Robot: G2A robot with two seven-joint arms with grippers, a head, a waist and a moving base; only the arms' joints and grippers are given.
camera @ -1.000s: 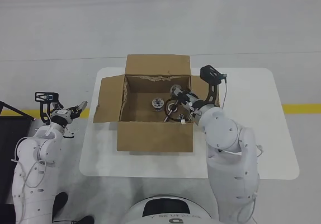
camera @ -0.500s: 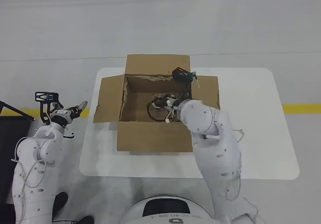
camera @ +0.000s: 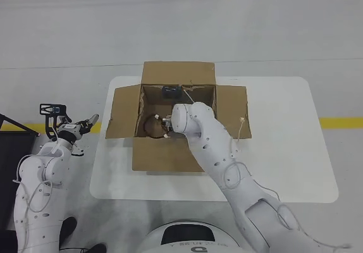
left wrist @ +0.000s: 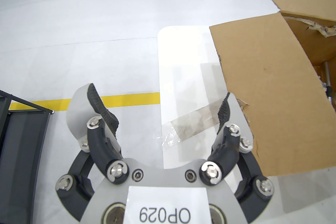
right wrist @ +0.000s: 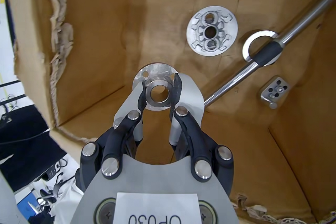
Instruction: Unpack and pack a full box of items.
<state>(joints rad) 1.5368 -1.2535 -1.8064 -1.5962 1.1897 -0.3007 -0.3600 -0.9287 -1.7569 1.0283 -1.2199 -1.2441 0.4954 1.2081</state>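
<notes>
Progress looked hard to pin down, so I took stock from my left side across.

My left gripper (left wrist: 159, 104) hung just off the nine o'clock edge of the counter (camera: 283, 139). Its fingers were spread wide and held nothing. From it I could see the inner face of the nearest flap of the box (camera: 175, 161).

The box stood open on the counter with all four flaps folded out. My right arm reached down into it, toward the nine o'clock side of its floor. There my right gripper (right wrist: 158, 89) was clamped on the raised collar of a flanged metal hub (right wrist: 155, 68). I could not tell whether the hub sat on the cardboard or hung just above it.

Further in lay a slotted round disc (right wrist: 193, 33). Just beside it was a flat metal ring (right wrist: 258, 33), with a steel rod (right wrist: 265, 54) slanting across it. A small drilled block (right wrist: 275, 91) lay near the rod.

Every piece I could see was inside the box. I judged this was either the very start of unpacking, with the hub first in hand, or the tail of repacking. If it was unpacking, four pieces were left on the floor after the hub. My left gripper had no part in it yet.
</notes>
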